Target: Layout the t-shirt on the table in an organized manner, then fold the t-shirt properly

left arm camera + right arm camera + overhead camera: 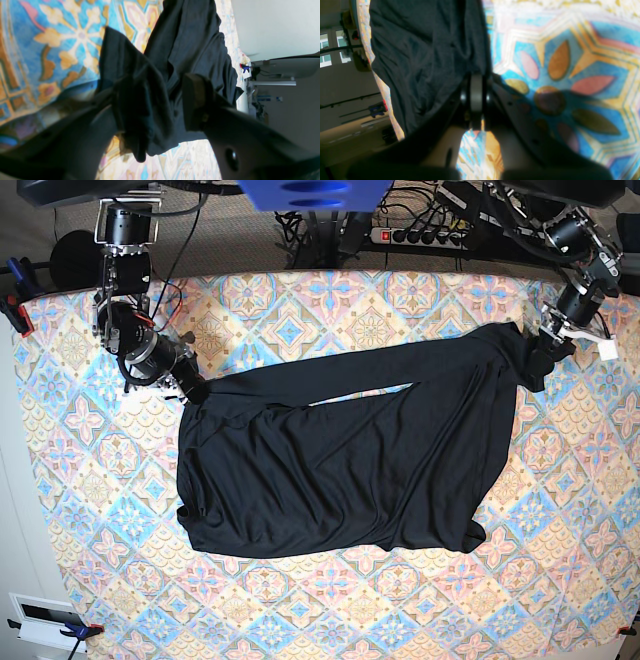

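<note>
- Patterned cloth in blue, pink and orange diamond tiles covers the desk (90, 510); only the base view takes in its whole spread, with a power strip (425, 235) and cables beyond its far edge.
- Across the middle of the desk lies the black t-shirt (340, 460), spread wide but creased, its top edge pulled nearly straight between the two grippers.
- In the base view the right gripper (188, 388) sits at the shirt's upper-left corner, and the left gripper (545, 340) at its upper-right corner; both are too small there to read how their jaws stand.
- From the right wrist view, the right gripper (476, 95) is clenched flat, its jaws pressed together with the shirt's edge (425, 57) running into them, so it is grasping the t-shirt. A large flower medallion of the cloth fills the side away from the shirt.
- From the left wrist view, the left gripper (155, 107) has its jaws standing apart, with a thick bunch of the t-shirt (190, 42) gathered between them. Both fingers show bare. Whether the bunch is truly pinched I cannot tell.
- That same view shows a clamp (245, 68) at the desk's far edge, beyond the shirt.
</note>
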{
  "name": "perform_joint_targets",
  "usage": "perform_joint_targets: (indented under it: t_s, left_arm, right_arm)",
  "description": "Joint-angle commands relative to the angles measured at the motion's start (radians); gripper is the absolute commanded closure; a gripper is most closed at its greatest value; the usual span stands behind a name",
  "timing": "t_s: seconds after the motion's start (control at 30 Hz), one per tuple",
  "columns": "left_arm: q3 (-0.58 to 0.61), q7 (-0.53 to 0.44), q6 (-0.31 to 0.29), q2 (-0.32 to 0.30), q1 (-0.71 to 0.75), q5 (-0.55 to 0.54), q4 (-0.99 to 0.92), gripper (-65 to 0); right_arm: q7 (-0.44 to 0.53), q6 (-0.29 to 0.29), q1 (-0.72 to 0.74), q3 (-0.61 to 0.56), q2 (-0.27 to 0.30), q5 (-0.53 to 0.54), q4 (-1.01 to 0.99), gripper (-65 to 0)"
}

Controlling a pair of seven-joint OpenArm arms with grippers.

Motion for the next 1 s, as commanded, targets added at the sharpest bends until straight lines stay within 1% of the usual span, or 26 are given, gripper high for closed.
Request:
perform_joint_targets:
  t_s: [0.0, 0.07, 0.37, 0.43, 0.47, 0.53, 0.63, 0.83, 0.97]
  left_arm:
    - [0.007, -0.010, -0.004, -0.020, -0.002, -0.027, 0.014, -28.8]
    - [0.028, 0.002, -0.004, -0.020, -0.002, -0.027, 0.014, -28.7]
    - [0.030, 0.037, -0.004, -0.003, -0.002, -0.024, 0.014, -28.5]
    - [0.028, 0.034, -0.004, -0.002, -0.003, -0.007, 0.014, -25.6]
    - [0.027, 0.031, -0.004, -0.002, -0.005, 0.000, 0.014, -23.0]
    - [0.025, 0.030, -0.004, 0.000, -0.009, 0.011, 0.014, -14.5]
    - [0.027, 0.030, -0.004, 0.000, -0.009, 0.017, 0.014, 0.0]
    - [0.025, 0.030, -0.004, -0.002, -0.009, 0.016, 0.017, 0.0]
    - [0.025, 0.036, -0.008, -0.014, -0.005, 0.009, 0.023, 0.0]
  right_arm:
    - [-0.029, -0.052, -0.017, -0.003, 0.011, -0.059, -0.010, 0.0]
    - [-0.029, -0.052, -0.017, -0.003, 0.011, -0.059, -0.010, 0.0]
    - [-0.029, -0.052, -0.017, -0.003, 0.011, -0.059, -0.010, 0.0]
    - [-0.029, -0.052, -0.017, -0.003, 0.011, -0.059, -0.010, 0.0]
    - [-0.029, -0.052, -0.017, -0.003, 0.011, -0.059, -0.010, 0.0]
    - [-0.029, -0.052, -0.017, -0.003, 0.011, -0.059, -0.010, 0.0]
    - [-0.029, -0.052, -0.017, -0.003, 0.011, -0.059, -0.010, 0.0]
    - [-0.029, -0.052, -0.017, -0.003, 0.011, -0.059, -0.010, 0.0]
    - [-0.029, -0.052, -0.017, 0.002, 0.011, -0.059, 0.039, 0.0]
